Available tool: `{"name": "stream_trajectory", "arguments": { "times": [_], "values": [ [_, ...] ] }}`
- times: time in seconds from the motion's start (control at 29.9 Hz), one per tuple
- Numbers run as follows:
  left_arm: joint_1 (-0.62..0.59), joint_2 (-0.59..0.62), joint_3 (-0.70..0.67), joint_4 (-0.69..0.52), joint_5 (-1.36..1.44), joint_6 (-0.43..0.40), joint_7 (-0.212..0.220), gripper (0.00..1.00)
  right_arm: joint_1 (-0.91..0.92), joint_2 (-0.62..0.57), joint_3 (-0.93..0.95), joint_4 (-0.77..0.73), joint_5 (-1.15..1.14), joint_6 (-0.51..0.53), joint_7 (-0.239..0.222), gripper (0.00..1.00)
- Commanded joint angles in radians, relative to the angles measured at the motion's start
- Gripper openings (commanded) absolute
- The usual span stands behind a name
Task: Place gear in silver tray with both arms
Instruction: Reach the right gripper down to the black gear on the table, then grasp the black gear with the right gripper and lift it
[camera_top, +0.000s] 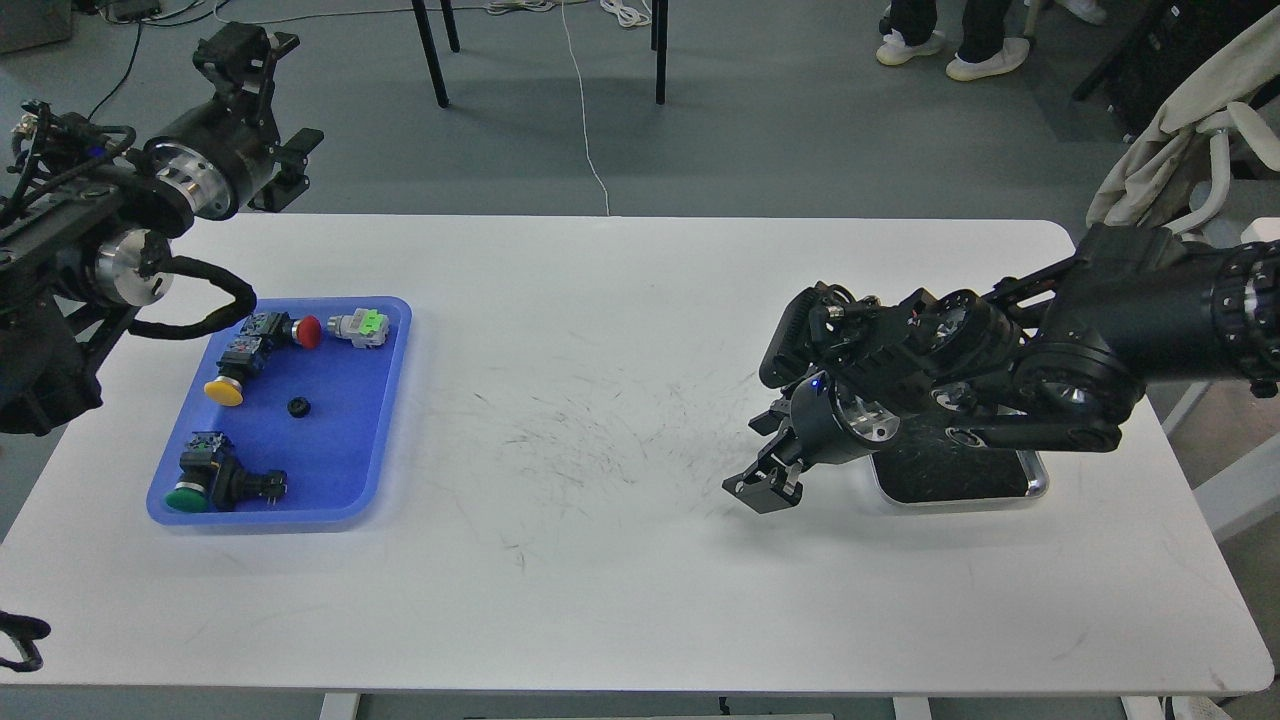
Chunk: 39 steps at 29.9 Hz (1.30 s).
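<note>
The white table (620, 400) carries the blue tray (380, 400) by its left edge and the silver tray (1035, 487) near its right edge, well apart. The small black gear (298, 407) lies mid blue tray, nearer the left gripper (245, 45), raised behind the far-left corner, fingers indistinct. The right gripper (765, 485) hangs spread just left of the silver tray
</note>
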Motion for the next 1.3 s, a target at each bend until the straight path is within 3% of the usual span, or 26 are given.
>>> {"name": "stream_trajectory", "arguments": {
  "times": [0.0, 0.3, 0.6, 1.27],
  "values": [
    [0.0, 0.003, 0.001, 0.0, 0.001, 0.0, 0.0, 0.98, -0.021, 0.019, -0.002, -0.012, -0.001, 0.0, 0.0, 0.76],
    [0.0, 0.006, 0.001, -0.002, 0.001, 0.0, 0.0, 0.98, -0.064, 0.028, -0.003, -0.064, -0.001, 0.0, 0.002, 0.7],
    [0.008, 0.004, 0.001, 0.0, 0.001, 0.0, 0.0, 0.98, -0.072, 0.028, -0.042, -0.081, -0.001, 0.001, 0.009, 0.55],
    [0.025, 0.004, 0.001, 0.003, -0.001, 0.0, -0.002, 0.98, -0.107, 0.04, -0.039, -0.135, -0.001, 0.0, 0.025, 0.4]
  ]
}}
